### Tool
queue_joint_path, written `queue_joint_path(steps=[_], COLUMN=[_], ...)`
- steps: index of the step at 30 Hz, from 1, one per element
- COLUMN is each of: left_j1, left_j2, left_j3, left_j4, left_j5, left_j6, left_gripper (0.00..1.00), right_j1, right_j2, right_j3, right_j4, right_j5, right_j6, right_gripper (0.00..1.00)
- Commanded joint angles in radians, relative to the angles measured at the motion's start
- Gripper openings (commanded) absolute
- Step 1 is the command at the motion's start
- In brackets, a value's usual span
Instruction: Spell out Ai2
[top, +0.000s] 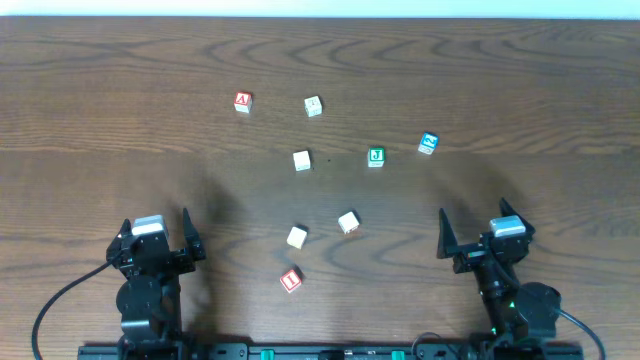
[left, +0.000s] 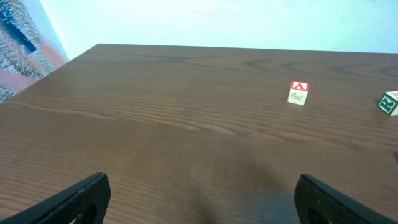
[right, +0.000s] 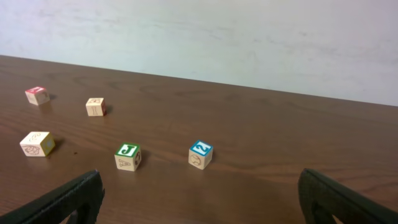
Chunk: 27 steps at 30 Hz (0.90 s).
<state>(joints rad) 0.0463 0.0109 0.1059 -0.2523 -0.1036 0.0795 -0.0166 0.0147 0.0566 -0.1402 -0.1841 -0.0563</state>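
Observation:
Several letter blocks lie scattered on the wooden table (top: 120, 120). The red A block (top: 242, 101) is at the far left and also shows in the left wrist view (left: 298, 93). The blue 2 block (top: 428, 143) is at the far right, ahead of my right gripper (right: 200, 154). A red block (top: 291, 280) whose letter looks like an I lies near the front centre. My left gripper (top: 155, 222) (left: 202, 190) is open and empty at the front left. My right gripper (top: 477, 215) (right: 199, 190) is open and empty at the front right.
A green J block (top: 376, 156) (right: 128, 157) sits left of the 2 block. Pale blocks lie at the back (top: 313, 106), the middle (top: 302, 160) and the front centre (top: 348, 222) (top: 297, 237). A green-lettered block (left: 388, 102) shows at the right edge of the left wrist view.

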Motion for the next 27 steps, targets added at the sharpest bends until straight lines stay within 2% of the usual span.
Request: queue_joint_path(steps=[1,27], left_j1=[0.005,0.005], left_j2=[-0.007,-0.007], left_j3=[-0.025,-0.025], left_j4=[-0.010,-0.001], left_j5=[0.019,0.008], left_j6=[0.014,0.018], left_gripper=[0.96,0.95], right_j1=[-0.008,-0.008], right_j2=[-0.009,-0.008], right_j3=[-0.014,-0.014], right_j4=[-0.003,-0.005], right_j5=[-0.007,-0.006], right_j6=[-0.012,-0.012], right_gripper=[0.99,0.99])
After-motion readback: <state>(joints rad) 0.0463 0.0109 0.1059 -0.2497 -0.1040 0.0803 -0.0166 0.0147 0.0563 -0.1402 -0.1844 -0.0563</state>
